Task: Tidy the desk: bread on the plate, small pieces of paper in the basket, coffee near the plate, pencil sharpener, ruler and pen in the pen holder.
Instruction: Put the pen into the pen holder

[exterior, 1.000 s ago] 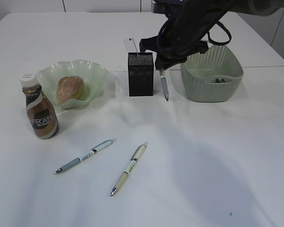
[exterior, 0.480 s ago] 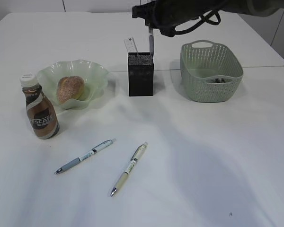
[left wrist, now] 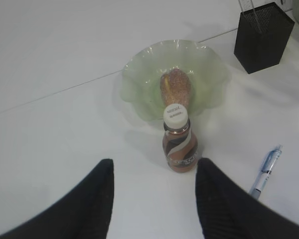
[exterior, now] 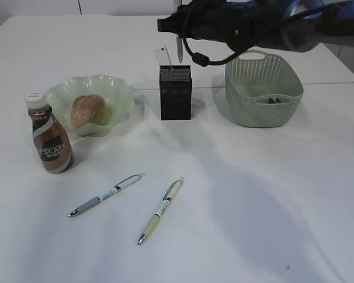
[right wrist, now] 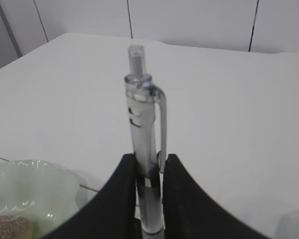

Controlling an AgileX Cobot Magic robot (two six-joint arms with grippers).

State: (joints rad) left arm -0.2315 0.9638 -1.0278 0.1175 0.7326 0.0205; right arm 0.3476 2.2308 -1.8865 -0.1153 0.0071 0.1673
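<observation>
My right gripper (exterior: 178, 32) is shut on a clear grey pen (exterior: 179, 50), which hangs upright just above the black mesh pen holder (exterior: 175, 92). In the right wrist view the pen (right wrist: 142, 124) is pinched between the fingers of the gripper (right wrist: 149, 162). A ruler (exterior: 161, 56) stands in the holder. Two more pens (exterior: 106, 194) (exterior: 160, 210) lie on the table. Bread (exterior: 87, 110) sits on the green plate (exterior: 123, 89), with the coffee bottle (exterior: 50, 141) beside it. My left gripper (left wrist: 154, 168) is open and empty, above the table short of the coffee bottle (left wrist: 179, 147). The pencil sharpener is out of view.
A green basket (exterior: 263, 88) right of the holder has small dark paper pieces (exterior: 271, 100) in it. The right arm reaches across the back of the table over the holder. A seam between tabletops runs behind the plate.
The right gripper lifted the pen from beside the holder's right side, up and left, to above the holder's opening. The left gripper and the table's objects have not moved.
</observation>
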